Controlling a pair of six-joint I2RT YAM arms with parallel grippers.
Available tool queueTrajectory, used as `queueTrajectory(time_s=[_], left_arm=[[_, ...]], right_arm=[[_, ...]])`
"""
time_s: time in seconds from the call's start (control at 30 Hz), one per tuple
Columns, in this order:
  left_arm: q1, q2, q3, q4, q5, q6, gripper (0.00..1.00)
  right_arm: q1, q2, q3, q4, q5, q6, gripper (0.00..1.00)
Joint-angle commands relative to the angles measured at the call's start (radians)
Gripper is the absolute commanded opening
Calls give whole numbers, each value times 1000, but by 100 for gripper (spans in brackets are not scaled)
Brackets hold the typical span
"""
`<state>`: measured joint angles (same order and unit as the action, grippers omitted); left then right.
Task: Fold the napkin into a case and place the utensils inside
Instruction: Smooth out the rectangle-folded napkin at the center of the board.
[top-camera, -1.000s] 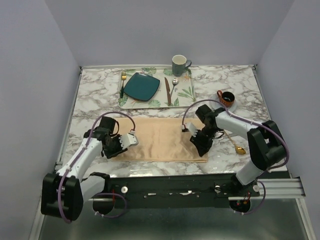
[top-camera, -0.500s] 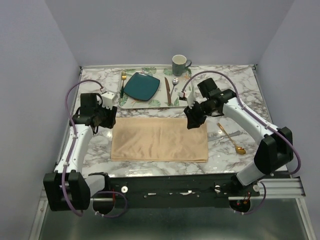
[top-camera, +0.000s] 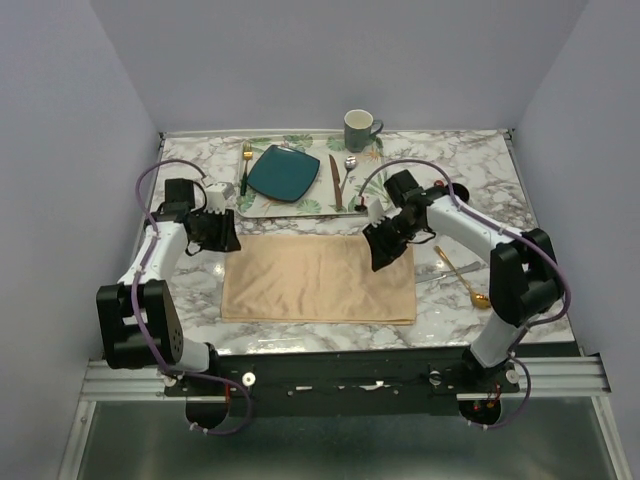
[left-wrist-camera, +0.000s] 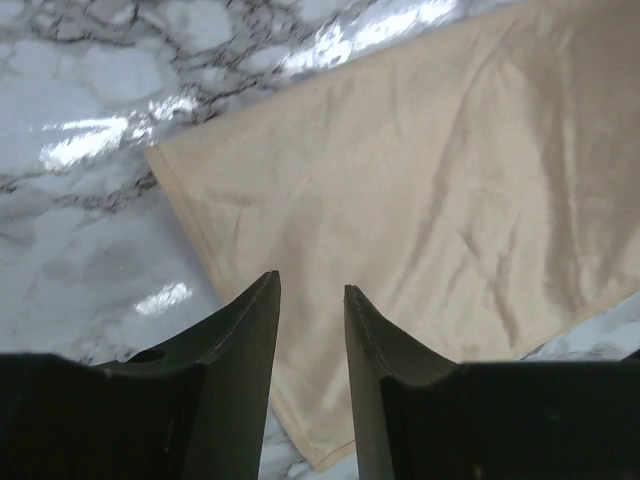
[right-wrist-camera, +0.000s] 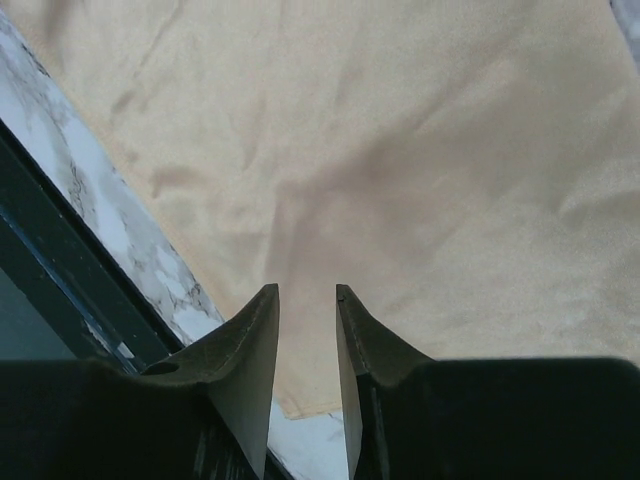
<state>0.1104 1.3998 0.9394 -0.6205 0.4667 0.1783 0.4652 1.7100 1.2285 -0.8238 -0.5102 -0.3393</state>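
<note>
Napkin (top-camera: 318, 278) still flat, left fingers (left-wrist-camera: 245, 350) and right fingers (right-wrist-camera: 250, 350) narrow, empty, now at its far corners

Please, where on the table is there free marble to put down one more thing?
Bare marble lies left of the napkin, toward the table edge, and in the far right corner beside the tray. Right of the napkin is crowded: the gold spoon lies there.

High near-side camera looked down on the whole desk (top-camera: 480, 170); both wrist cameras viewed the same napkin (top-camera: 320, 278) close-up.
</note>
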Motion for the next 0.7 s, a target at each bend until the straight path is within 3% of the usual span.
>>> queueTrajectory(time_s=[0.0,0.1,0.17,0.23,0.37,0.67], left_arm=[[6,77,73,117,323,-134,48],[6,148,87,215,415,-262,61],[6,203,99,290,489,-330,70],[6,250,108,330,548,-408,75],[2,303,105,444,592,-508,83],[2,455,87,507,587,-525,79]], right_arm=[[-14,46,107,57,-85,74,39],[-37,88,160,66,-181,115,47],[-49,124,215,68,-276,147,61],[-51,154,270,68,-361,174,85],[-53,230,353,94,-471,259,90],[-94,404,358,147,-573,336,91]])
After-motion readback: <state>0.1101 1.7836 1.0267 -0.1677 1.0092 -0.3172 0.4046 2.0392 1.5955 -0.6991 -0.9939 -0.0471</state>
